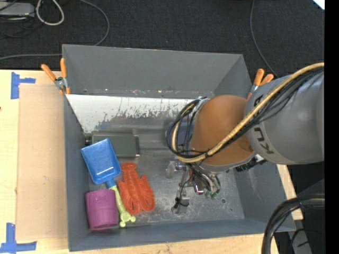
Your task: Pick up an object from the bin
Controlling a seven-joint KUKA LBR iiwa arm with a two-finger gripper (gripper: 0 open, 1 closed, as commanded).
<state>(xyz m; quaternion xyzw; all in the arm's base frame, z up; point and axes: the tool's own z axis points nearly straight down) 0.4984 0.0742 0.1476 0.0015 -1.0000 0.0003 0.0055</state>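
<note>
Leftward lie one blue scoop (100, 160), one purple cup (101, 209), one orange toy (136, 189); state of the pincer (197, 187) unclear.

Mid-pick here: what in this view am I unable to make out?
Camera view:
1. Bin floor under the arm's orange cover: hidden by the cover.
2. Yellow-green piece: partly covered by the orange toy; kind unclear.
3. Green speck beside the gripper: too small to identify.
</note>
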